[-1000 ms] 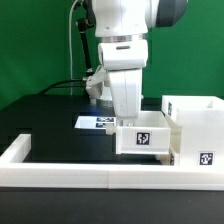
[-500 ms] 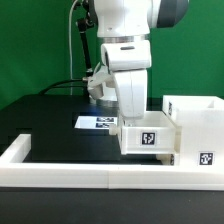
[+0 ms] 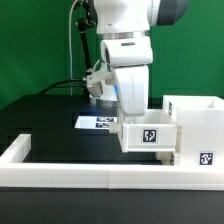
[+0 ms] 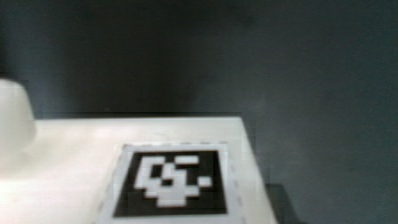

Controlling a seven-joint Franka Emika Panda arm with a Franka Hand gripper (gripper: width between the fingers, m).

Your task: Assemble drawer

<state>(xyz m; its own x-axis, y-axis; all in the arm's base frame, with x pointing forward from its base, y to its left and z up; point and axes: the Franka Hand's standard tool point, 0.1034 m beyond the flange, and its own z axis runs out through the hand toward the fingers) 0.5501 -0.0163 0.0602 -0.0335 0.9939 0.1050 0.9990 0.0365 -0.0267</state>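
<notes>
You've got a small white tray [image 3: 150, 135] with its black-and-white tag facing you, sitting level right up against the tall white housing [image 3: 198, 128].

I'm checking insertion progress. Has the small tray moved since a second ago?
Yes. The small tray has shifted toward the exterior view's right, closer into the housing, judged against the marker board.
</notes>
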